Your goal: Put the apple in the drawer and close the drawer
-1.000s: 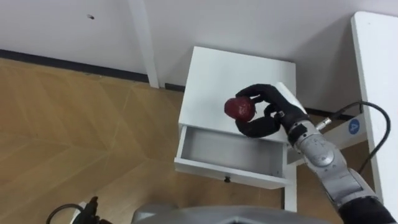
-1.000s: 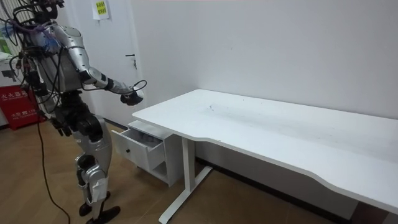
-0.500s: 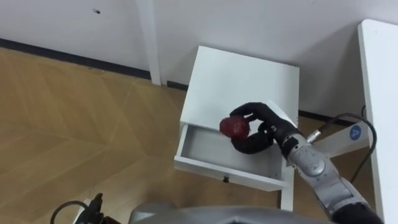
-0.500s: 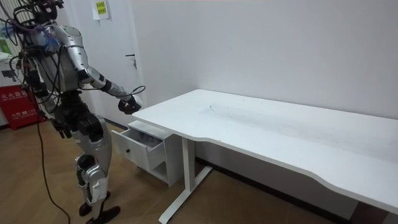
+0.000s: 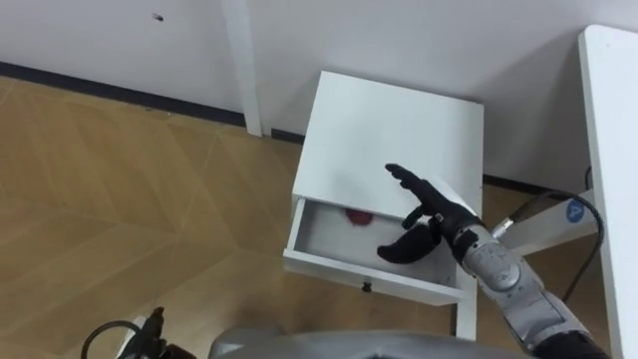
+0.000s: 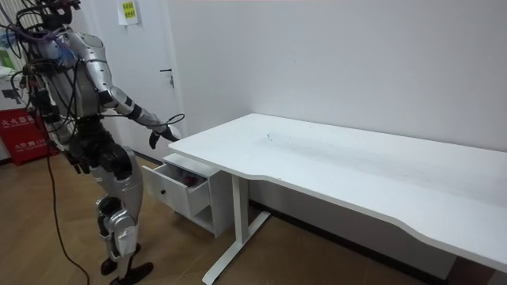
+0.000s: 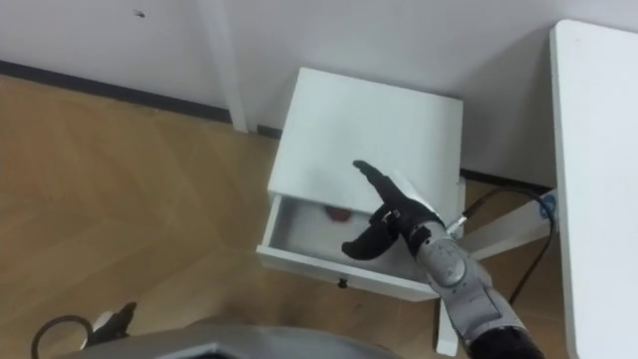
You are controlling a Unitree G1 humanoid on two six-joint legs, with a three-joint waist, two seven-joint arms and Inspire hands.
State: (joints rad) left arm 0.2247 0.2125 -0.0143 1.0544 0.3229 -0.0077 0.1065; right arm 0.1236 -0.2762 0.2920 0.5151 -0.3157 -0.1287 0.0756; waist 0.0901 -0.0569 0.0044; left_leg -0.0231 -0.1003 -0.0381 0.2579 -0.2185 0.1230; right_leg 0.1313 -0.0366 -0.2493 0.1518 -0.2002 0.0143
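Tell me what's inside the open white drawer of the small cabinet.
A red apple lies at the back of the drawer, half tucked under the white cabinet top. The black right hand, open above, covers part of the drawer floor.

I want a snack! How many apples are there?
1. The apple lies in the open drawer, at its back, partly tucked under the cabinet top. The right robot hand is open above the drawer. More apples could be hidden further back.
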